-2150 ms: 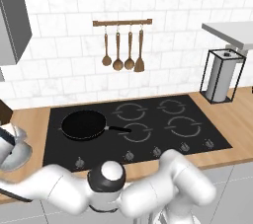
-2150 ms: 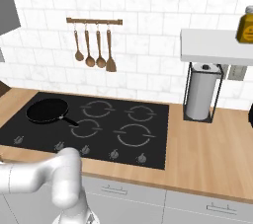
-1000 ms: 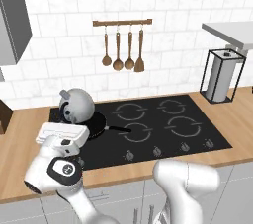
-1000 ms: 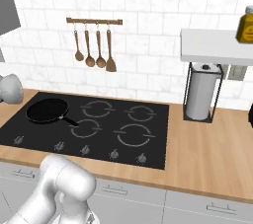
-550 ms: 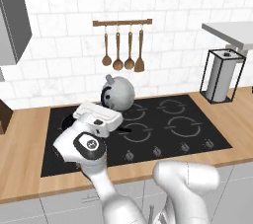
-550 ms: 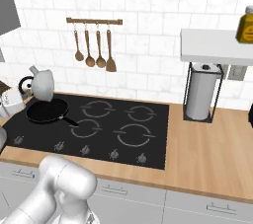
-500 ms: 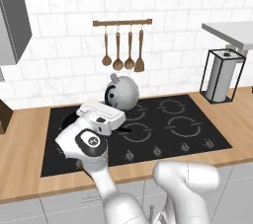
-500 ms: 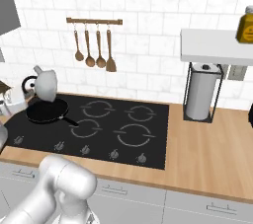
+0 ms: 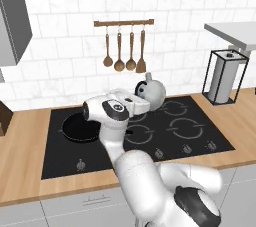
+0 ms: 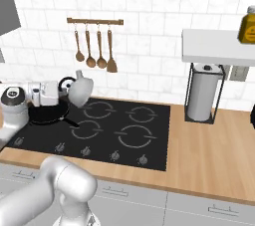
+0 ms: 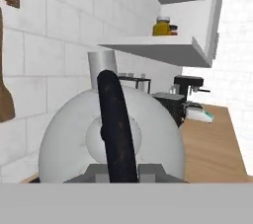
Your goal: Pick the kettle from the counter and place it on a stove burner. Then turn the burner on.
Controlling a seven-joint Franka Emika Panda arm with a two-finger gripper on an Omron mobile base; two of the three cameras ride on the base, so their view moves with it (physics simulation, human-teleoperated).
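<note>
Above the black glass cooktop [image 9: 150, 136], mid-air: small shiny silver dome-shaped kettle [image 9: 151, 93] with dark arched handle and short spout, tipped on its side, clear of the glass. Two-finger gripper [image 9: 141, 102] at the kettle's handle side; in hand view fingers [image 11: 150, 171] closed either side of the dark handle [image 11: 116, 129], gripping it. Hanging over the rear-left grey ring, just right of the black frying pan [image 9: 80, 128]. Long light-brown wood-grain worktop [image 10: 214, 145] around the cooktop. Wooden utensils on a wall rail [image 9: 124, 22] behind. All four ring marks grey, no red glow visible.
</note>
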